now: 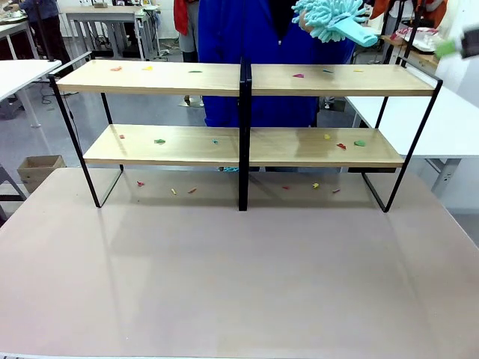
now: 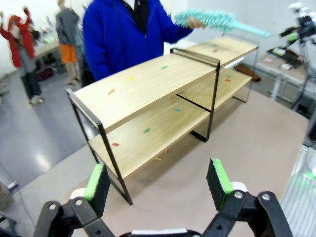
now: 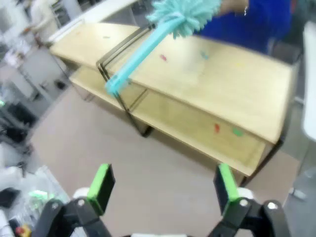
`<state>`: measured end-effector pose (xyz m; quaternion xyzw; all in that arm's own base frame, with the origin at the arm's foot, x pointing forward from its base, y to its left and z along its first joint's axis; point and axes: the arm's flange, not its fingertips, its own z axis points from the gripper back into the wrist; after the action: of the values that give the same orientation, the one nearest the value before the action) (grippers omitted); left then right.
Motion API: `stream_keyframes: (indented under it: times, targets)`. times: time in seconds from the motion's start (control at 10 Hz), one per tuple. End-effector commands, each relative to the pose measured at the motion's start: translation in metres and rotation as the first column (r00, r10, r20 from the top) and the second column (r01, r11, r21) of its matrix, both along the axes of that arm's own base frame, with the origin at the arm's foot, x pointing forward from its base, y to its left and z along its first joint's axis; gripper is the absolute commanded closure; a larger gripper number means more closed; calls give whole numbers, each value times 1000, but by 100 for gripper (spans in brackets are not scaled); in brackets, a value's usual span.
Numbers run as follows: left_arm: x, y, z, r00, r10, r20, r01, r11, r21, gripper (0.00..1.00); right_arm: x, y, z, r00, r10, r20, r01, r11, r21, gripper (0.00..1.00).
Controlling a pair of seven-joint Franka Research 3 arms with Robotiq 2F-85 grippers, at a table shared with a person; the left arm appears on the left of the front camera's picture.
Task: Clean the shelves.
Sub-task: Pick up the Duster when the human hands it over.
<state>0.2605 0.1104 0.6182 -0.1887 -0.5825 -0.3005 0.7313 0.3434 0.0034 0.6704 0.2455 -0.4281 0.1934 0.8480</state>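
Note:
The shelves (image 1: 247, 78) stand across the far half of the beige table, two light-wood boards in a black frame, with small coloured scraps (image 1: 159, 140) scattered on both boards. Behind them a person in a blue top holds out a teal fluffy duster (image 1: 333, 21) by its head, handle toward the right. My right gripper (image 1: 451, 48) hovers blurred at the top right, just beyond the handle. In the right wrist view it is open (image 3: 163, 183), with the duster handle (image 3: 140, 57) ahead above the shelves (image 3: 237, 84). My left gripper (image 2: 158, 180) stands open and empty before the shelves (image 2: 148, 79).
More scraps (image 1: 174, 191) lie on the beige table (image 1: 239, 284) under the shelves. White tables (image 1: 441, 127) flank both sides. A cardboard box (image 1: 39, 170) sits on the floor at the left. Other people and tables show in the background.

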Motion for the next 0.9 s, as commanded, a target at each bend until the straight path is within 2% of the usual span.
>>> stream_keyframes:
  times: [0.0,0.1,0.2,0.3,0.4,0.5,0.6,0.7,0.8]
  targets:
    - [0,2,-1,1000,-4,-3,4,1000,6,0,62,25,53,941,-151,-302,221,952,210,0]
    - [0,2,-1,1000,-4,-3,4,1000,6,0,69,36,49,933,-228,-278,288,937,197,0]
    - [0,2,-1,1000,-4,-3,4,1000,6,0,32,18,24,992,-22,-127,35,994,99,0]
    - [0,2,-1,1000,-4,-3,4,1000,6,0,62,34,38,972,-79,-219,117,979,169,0]
    - [0,2,-1,1000,-4,-3,4,1000,6,0,60,44,36,959,-116,-258,178,956,233,0]
    - [0,2,-1,1000,-4,-3,4,1000,6,0,84,55,35,913,-83,-399,203,942,267,0]
    - [0,2,-1,1000,-4,-3,4,1000,6,0,106,63,33,882,-34,-470,202,928,312,0]
    - [0,2,-1,1000,-4,-3,4,1000,6,0,135,70,29,856,-4,-517,232,898,375,0]
    - [0,2,-1,1000,-4,-3,4,1000,6,0,147,74,26,843,44,-536,211,890,404,0]
